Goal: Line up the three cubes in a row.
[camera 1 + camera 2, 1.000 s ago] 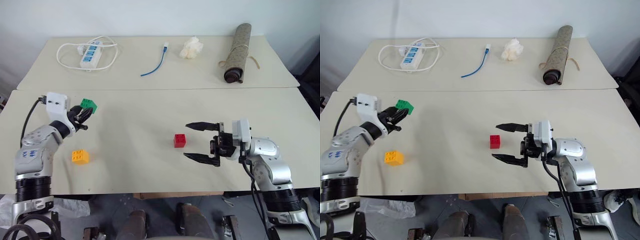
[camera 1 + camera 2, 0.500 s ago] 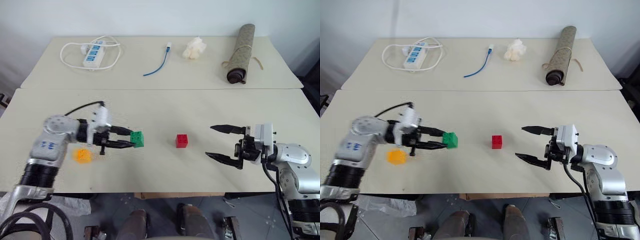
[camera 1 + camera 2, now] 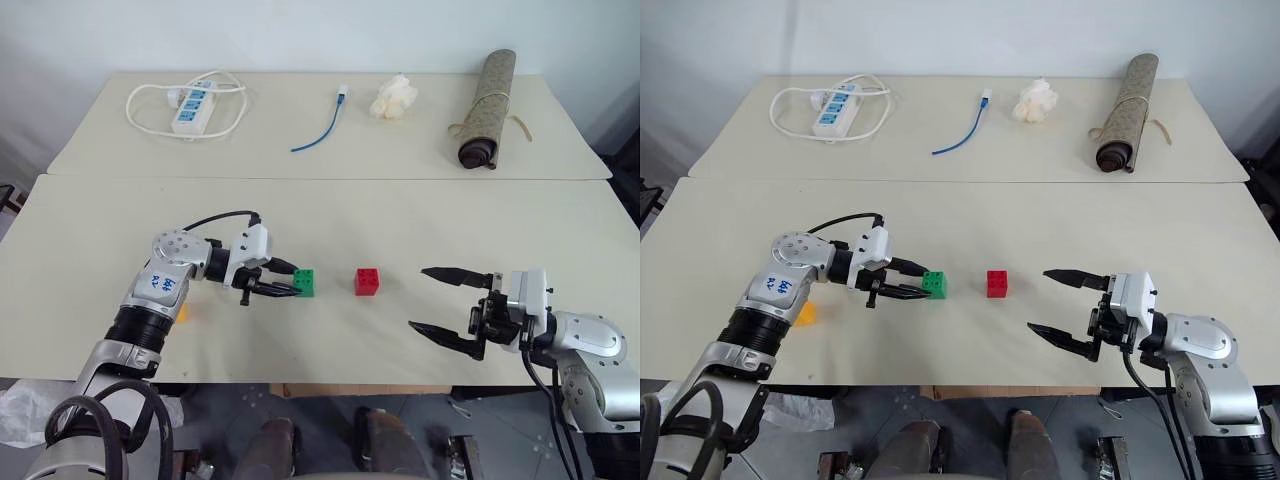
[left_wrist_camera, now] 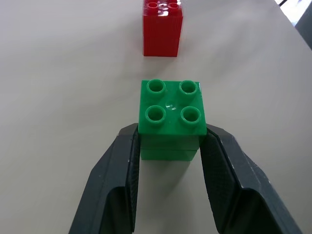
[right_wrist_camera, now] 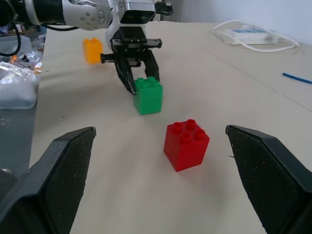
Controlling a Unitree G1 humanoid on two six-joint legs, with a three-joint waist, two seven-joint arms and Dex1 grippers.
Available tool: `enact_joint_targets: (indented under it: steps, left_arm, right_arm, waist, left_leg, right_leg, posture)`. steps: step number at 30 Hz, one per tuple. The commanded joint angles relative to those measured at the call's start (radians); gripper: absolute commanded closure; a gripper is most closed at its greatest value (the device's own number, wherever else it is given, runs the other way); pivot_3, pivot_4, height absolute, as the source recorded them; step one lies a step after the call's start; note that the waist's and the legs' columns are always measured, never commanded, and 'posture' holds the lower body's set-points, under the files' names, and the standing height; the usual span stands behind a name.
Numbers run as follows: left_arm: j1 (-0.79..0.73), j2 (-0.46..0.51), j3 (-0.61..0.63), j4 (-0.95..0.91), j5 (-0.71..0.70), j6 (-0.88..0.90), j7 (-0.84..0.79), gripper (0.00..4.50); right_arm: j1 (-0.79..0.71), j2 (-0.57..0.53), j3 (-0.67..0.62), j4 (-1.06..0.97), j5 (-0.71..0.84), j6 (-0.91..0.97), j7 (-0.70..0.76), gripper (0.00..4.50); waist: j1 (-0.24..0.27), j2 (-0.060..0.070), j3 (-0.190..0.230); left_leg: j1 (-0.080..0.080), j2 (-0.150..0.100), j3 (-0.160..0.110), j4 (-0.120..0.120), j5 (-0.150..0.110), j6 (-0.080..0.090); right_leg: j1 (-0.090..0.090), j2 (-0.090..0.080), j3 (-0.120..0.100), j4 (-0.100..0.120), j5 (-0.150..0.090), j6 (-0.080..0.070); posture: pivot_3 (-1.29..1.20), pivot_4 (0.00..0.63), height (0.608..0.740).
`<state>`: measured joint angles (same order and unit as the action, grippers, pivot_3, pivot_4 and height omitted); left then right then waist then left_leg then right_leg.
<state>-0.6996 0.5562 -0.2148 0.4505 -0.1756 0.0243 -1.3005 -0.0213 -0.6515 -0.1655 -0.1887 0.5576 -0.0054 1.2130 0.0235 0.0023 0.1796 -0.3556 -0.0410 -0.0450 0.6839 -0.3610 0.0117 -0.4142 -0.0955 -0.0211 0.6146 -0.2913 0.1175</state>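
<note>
Two beige tables are seen, one behind the other. On the rear one, at the upper right of the frame, a rolled patterned mat is laid; at upper left, a white power strip with coiled cord; at upper centre, a blue cable and a crumpled white tissue. The right gripper is held with fingers spread wide and empty at lower right. The left gripper is clamped on the green studded plastic brick, centre-left, upright. The red studded brick is placed near it, apart. The orange-yellow brick is partly hidden behind the left arm.
</note>
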Motion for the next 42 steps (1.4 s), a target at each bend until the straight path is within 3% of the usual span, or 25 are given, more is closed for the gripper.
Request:
enact_joint_targets:
  steps: [1,6,10,15,19,22,27,33,42]
  left_arm:
    - [-0.015,-0.003,0.002,0.004,0.017,0.010,0.002,2.70]
    - [0.002,0.014,0.046,-0.094,-0.037,0.057,-0.026,1.17]
    - [0.027,0.090,0.166,-0.209,-0.108,0.148,0.018,0.03]
    - [0.176,0.198,0.453,-0.389,-0.305,0.273,0.085,0.03]
    - [0.482,0.243,0.725,-0.507,-0.354,0.245,0.115,0.03]
    - [0.708,0.200,0.909,-0.541,-0.366,0.199,0.164,0.03]
    - [1.032,0.015,1.118,-0.521,-0.382,0.121,0.266,0.03]
    - [1.238,-0.185,1.157,-0.541,-0.388,0.030,0.355,0.03]
    - [1.205,-0.248,0.993,-0.668,-0.365,-0.002,0.481,0.03]
  right_arm:
    - [0.012,0.007,-0.028,0.020,0.011,-0.052,0.024,0.00]
    - [0.020,0.019,-0.008,0.064,0.013,-0.093,0.063,0.00]
    - [-0.023,0.047,0.026,0.125,0.010,-0.124,0.112,0.00]
    - [-0.112,0.080,0.069,0.137,0.027,-0.093,0.128,0.00]
    - [-0.197,0.112,0.125,0.141,0.012,-0.092,0.145,0.00]
    - [-0.241,0.127,0.168,0.119,0.021,-0.052,0.157,0.00]
    - [-0.306,0.173,0.234,0.051,0.036,-0.022,0.156,0.00]
    - [-0.319,0.193,0.270,-0.015,0.045,-0.007,0.160,0.00]
    - [-0.338,0.169,0.257,0.006,0.043,0.010,0.180,0.00]
  waist:
    - [0.000,0.000,0.000]
    - [0.000,0.000,0.000]
    - [-0.006,0.000,0.000]
    - [-0.033,0.001,0.001]
    - [-0.049,0.001,0.001]
    - [-0.048,0.001,0.001]
    - [-0.039,0.001,0.001]
    - [-0.015,-0.003,-0.001]
    - [-0.004,-0.005,-0.002]
  left_leg:
    - [0.000,0.000,0.000,0.000,0.000,0.000]
    - [0.000,0.000,0.000,0.000,0.000,0.000]
    - [0.000,0.001,0.000,0.000,0.000,0.000]
    - [0.001,0.004,-0.001,-0.001,0.000,-0.002]
    - [0.001,0.004,-0.001,-0.002,0.000,-0.002]
    - [0.001,0.004,-0.003,-0.002,-0.001,-0.003]
    - [0.001,0.004,-0.003,-0.002,-0.002,-0.002]
    - [0.002,0.004,-0.004,-0.002,-0.004,0.000]
    - [0.003,0.004,-0.004,-0.002,-0.005,0.000]
  right_leg:
    - [0.000,0.000,0.000,0.000,0.000,0.000]
    - [0.000,0.000,0.000,0.000,0.000,0.000]
    - [0.000,-0.001,0.000,0.000,0.000,0.000]
    - [-0.001,-0.001,0.002,0.001,0.000,-0.001]
    - [-0.001,-0.002,0.007,0.001,-0.001,-0.002]
    - [-0.001,-0.002,0.007,0.000,-0.001,-0.002]
    - [0.002,-0.003,0.007,-0.005,-0.001,-0.003]
    - [0.003,-0.005,0.006,-0.008,-0.001,-0.003]
    - [0.004,-0.005,0.006,-0.008,-0.002,-0.003]
  posture:
    - [0.00,0.150,0.740]
    - [0.00,0.150,0.740]
    - [0.00,0.150,0.740]
    - [0.00,0.150,0.740]
    - [0.00,0.150,0.740]
    - [0.00,0.150,0.740]
    - [0.00,0.150,0.740]
    - [0.00,0.150,0.740]
    - [0.00,0.150,0.740]
